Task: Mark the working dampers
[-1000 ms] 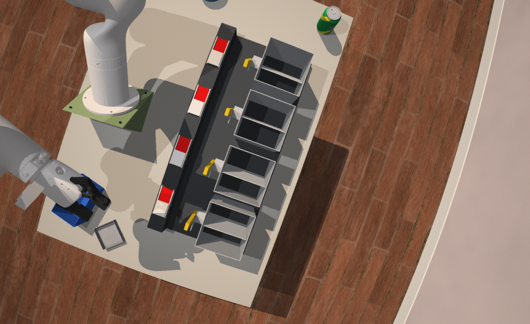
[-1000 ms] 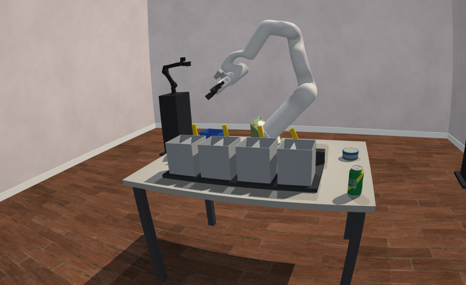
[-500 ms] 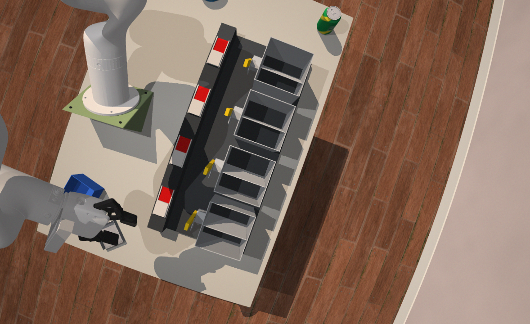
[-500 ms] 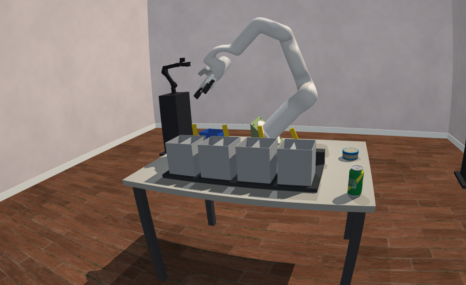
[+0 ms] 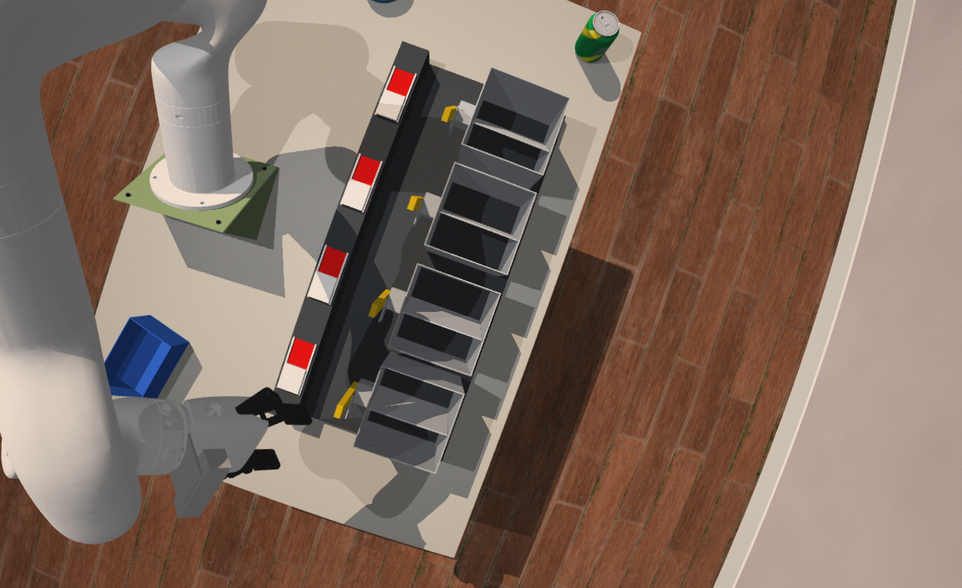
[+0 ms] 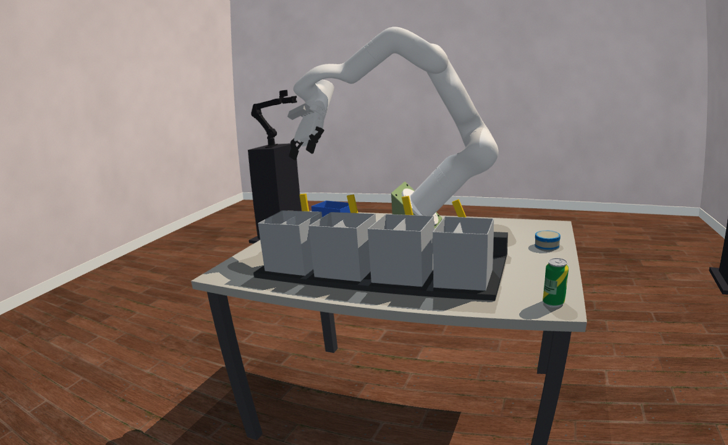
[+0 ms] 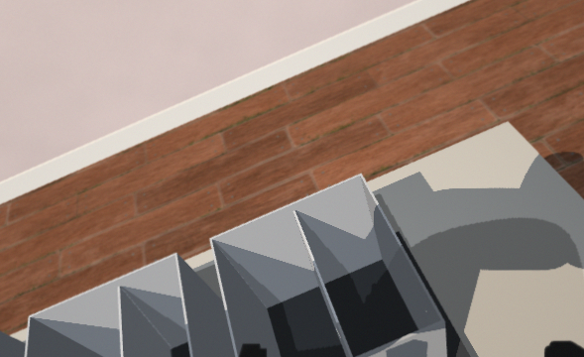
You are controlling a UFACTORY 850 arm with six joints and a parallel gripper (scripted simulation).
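Note:
Several grey open-topped dampers stand in a row on a dark board (image 5: 433, 167) (image 6: 494, 287). The end one (image 5: 407, 416) (image 6: 286, 246) (image 7: 341, 258) is nearest my gripper. Each has a yellow lever on the robot's side, such as the end lever (image 5: 344, 400). In front of them runs a rail of sliders. Every slider shows red, with a white cover beside it, as on the end slider (image 5: 300, 354) and its cover (image 5: 291, 378). My gripper (image 5: 269, 434) (image 6: 304, 144) is open and empty. It hangs high above the table, off the rail's end.
A blue bin (image 5: 144, 354) (image 6: 330, 206) stands on the table near the gripper. A green can (image 5: 596, 36) (image 6: 554, 282) and a round tin (image 6: 547, 240) stand at the far end. A black pedestal (image 6: 272, 177) stands behind the table. The arm's green mount (image 5: 251, 211) is beside the rail.

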